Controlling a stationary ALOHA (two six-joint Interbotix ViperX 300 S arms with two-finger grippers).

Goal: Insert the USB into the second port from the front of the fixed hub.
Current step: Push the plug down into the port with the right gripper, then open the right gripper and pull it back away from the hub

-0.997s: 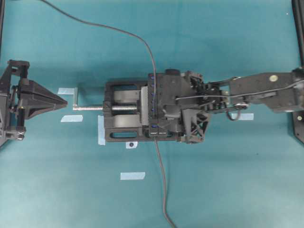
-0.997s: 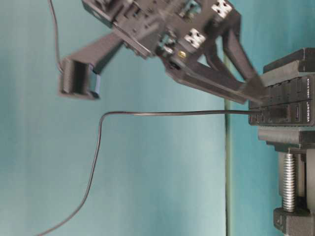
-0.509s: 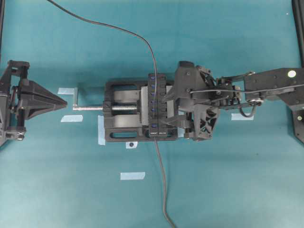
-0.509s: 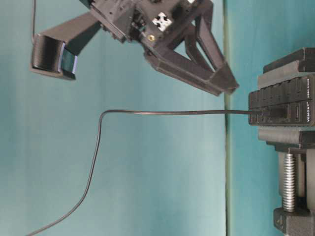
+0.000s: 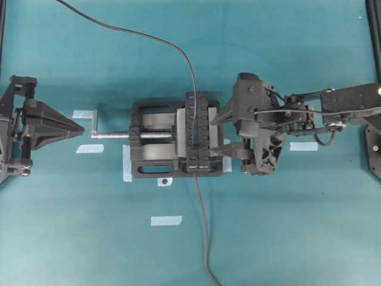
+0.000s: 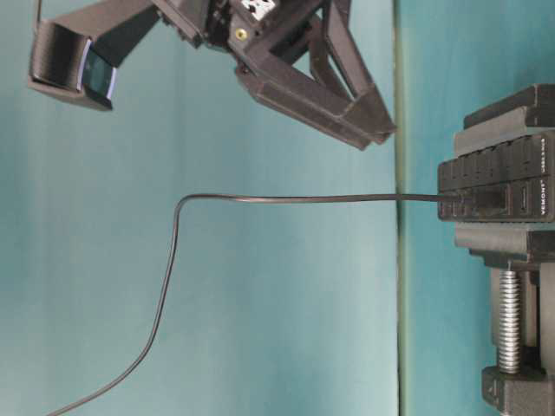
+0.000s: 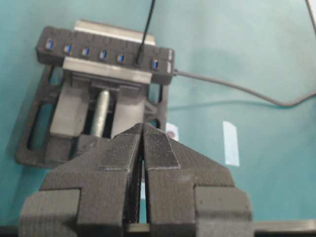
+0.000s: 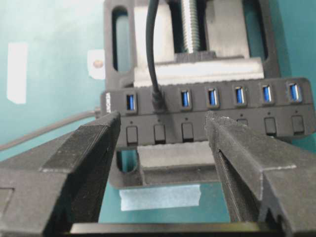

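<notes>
The fixed hub (image 5: 199, 128) is a narrow black bar with blue slots, clamped in a vise. The USB (image 8: 158, 101) sits plugged into the second port from the hub's front end, also visible as the USB (image 6: 475, 199) and the USB (image 7: 139, 59). Its thin cable (image 6: 286, 199) stands straight out of the port, then bends away. My right gripper (image 5: 211, 138) is open and holds nothing. It hangs above and beside the hub (image 6: 503, 186), clear of the plug, and its fingers (image 8: 84, 158) frame the hub's button side. My left gripper (image 5: 80, 126) is shut and empty, far left of the vise.
The black vise (image 5: 155, 140) has a silver screw (image 5: 113, 135) pointing left toward my left gripper. The hub's own cable (image 5: 205, 238) runs off its front end to the near table edge. Pale tape strips (image 5: 166, 220) lie on the teal table. A black frame post (image 5: 374, 36) stands at right.
My right gripper has pulled back to the right and risen away from the hub, staying open. The USB stays seated in its port. The left arm has not moved.
</notes>
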